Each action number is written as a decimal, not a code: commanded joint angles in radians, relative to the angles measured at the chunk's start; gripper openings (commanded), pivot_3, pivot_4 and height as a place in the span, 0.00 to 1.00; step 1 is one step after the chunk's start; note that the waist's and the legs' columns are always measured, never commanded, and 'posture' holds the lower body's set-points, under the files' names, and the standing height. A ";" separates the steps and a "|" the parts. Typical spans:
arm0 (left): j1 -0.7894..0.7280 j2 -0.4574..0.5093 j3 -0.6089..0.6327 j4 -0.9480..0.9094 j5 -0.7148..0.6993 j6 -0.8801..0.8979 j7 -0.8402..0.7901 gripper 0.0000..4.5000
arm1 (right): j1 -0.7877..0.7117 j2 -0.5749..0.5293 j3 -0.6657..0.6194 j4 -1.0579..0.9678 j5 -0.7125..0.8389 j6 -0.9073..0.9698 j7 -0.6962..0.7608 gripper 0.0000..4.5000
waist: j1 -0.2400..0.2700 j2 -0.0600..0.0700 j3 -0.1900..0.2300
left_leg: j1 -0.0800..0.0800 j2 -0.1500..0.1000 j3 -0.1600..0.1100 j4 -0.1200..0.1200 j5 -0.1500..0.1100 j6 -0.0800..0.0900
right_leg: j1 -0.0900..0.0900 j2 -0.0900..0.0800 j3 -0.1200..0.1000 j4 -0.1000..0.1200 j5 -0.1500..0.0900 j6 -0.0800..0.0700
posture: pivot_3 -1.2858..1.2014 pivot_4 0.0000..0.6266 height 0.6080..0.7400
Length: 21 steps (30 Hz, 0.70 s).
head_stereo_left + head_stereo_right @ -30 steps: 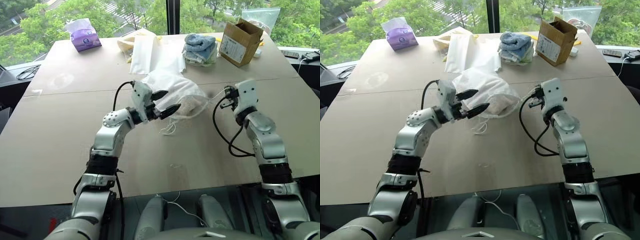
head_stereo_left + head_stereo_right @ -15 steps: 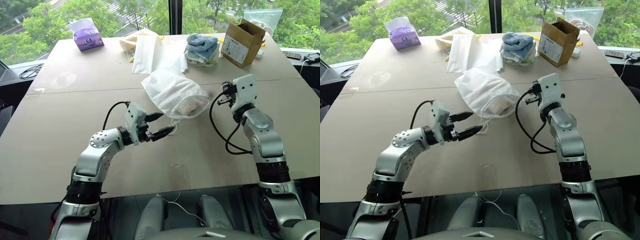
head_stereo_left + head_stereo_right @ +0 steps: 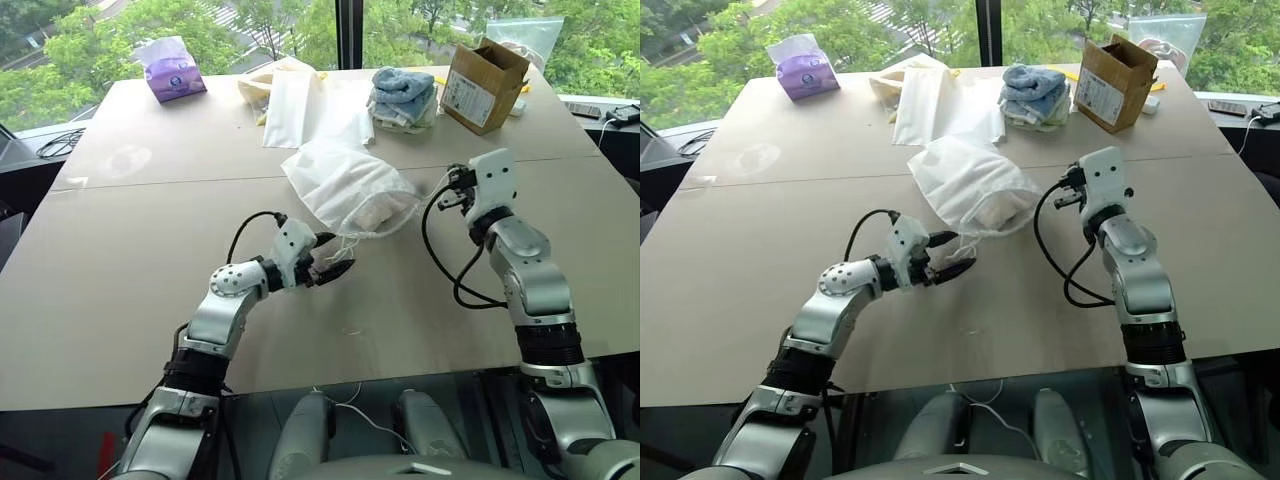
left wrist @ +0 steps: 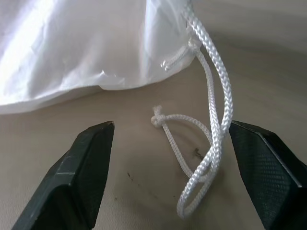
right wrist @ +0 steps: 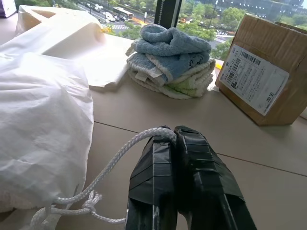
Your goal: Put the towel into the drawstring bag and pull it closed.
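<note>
The drawstring bag (image 3: 343,183) lies mid-table, bulging. The towel (image 3: 386,212) shows through its thin fabric as a cream lump near the mouth. My left gripper (image 3: 335,257) hovers low over the table at the near side of the bag's mouth. Its fingers (image 4: 91,158) stand open on either side of a white cord loop (image 4: 211,143), which lies on the table untouched. To the right of the bag, my right gripper (image 5: 173,132) is shut on the other cord (image 5: 120,160). That cord runs from the bag's mouth to the fingertips.
At the back of the table are a flat white bag (image 3: 300,110), a stack of blue and pale towels (image 3: 402,97), a cardboard box (image 3: 483,85) and a purple tissue pack (image 3: 168,70). Bare tabletop (image 3: 120,260) lies left of the bag.
My left gripper has dropped from beside the bag to the cord loop on the table, and its jaws have narrowed. The right gripper has kept still with its cord.
</note>
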 commanded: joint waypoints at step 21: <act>-0.091 0.051 0.208 0.021 0.447 -0.249 0.746 0.02 | -0.072 -0.065 -0.307 0.086 -0.086 0.035 -0.412 0.00 | 0.007 0.000 0.000 | 0.000 0.000 0.000 0.000 0.000 0.000 | 0.000 0.000 0.000 0.000 0.000 0.000 | 0.52 0.24 1.00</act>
